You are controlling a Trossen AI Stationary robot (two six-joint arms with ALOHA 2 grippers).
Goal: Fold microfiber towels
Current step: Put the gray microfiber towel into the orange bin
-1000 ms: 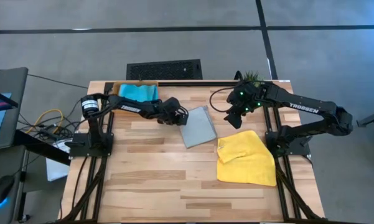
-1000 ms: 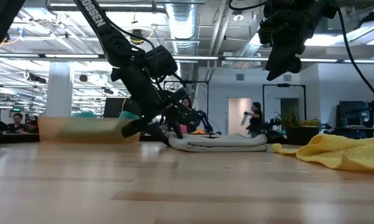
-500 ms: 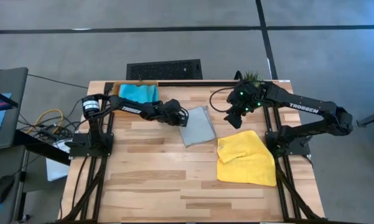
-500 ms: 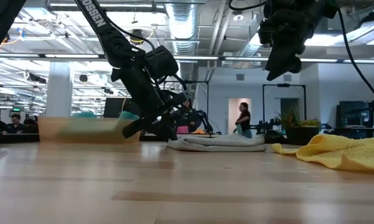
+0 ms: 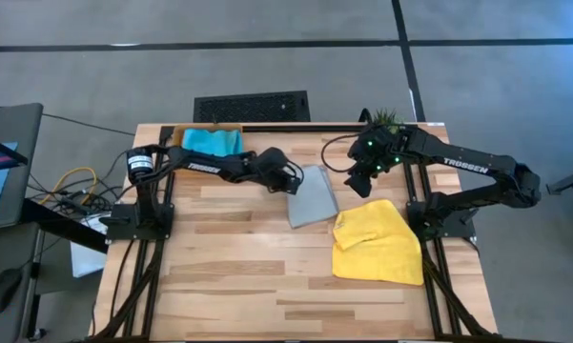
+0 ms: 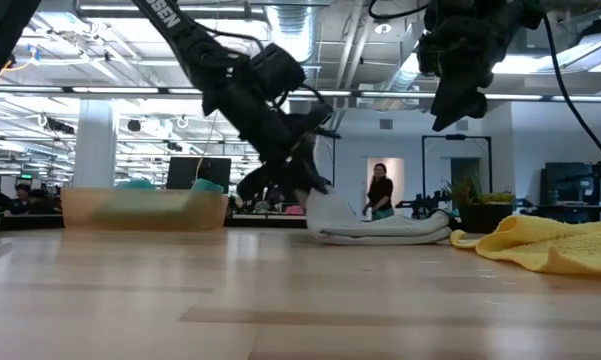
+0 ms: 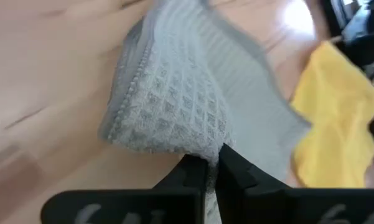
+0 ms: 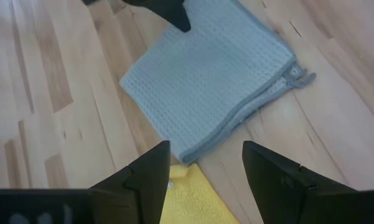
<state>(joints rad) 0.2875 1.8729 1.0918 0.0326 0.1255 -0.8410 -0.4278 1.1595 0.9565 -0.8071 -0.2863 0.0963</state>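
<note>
Your left hand (image 5: 293, 177) is clenched on one edge of the pale grey towel (image 5: 314, 196), and that pinch is the fact to work from. In the left wrist view the two dark fingers (image 7: 227, 171) meet tight on a bunched fold of grey waffle cloth (image 7: 174, 106), with nothing showing between them. Seen level across the desk (image 5: 238, 262), the pinched edge stands lifted while the body of the cloth (image 6: 380, 227) lies flat.

From the hand, the grey towel runs away toward the right arm's side and toward the desk's near edge; the held edge is the one nearest the orange tray (image 5: 179, 134). The towel is already doubled into an oblong, its long axis lying from the desk's far side toward its near side, a little slanted. Judging from that, the fold would carry the lifted edge across the cloth toward the free edge on the yellow towel's side.

The yellow towel (image 5: 377, 243) lies crumpled just beside the grey one, nearer the right arm's base.

Your right hand (image 5: 364, 176) hangs above the desk beyond the grey towel, released, fingers wide apart with nothing in them, as the right wrist view (image 8: 202, 174) shows. It is near the free edge, but your left hand alone touches the cloth.

A sky blue towel (image 5: 211, 141) rests in the tray.
</note>
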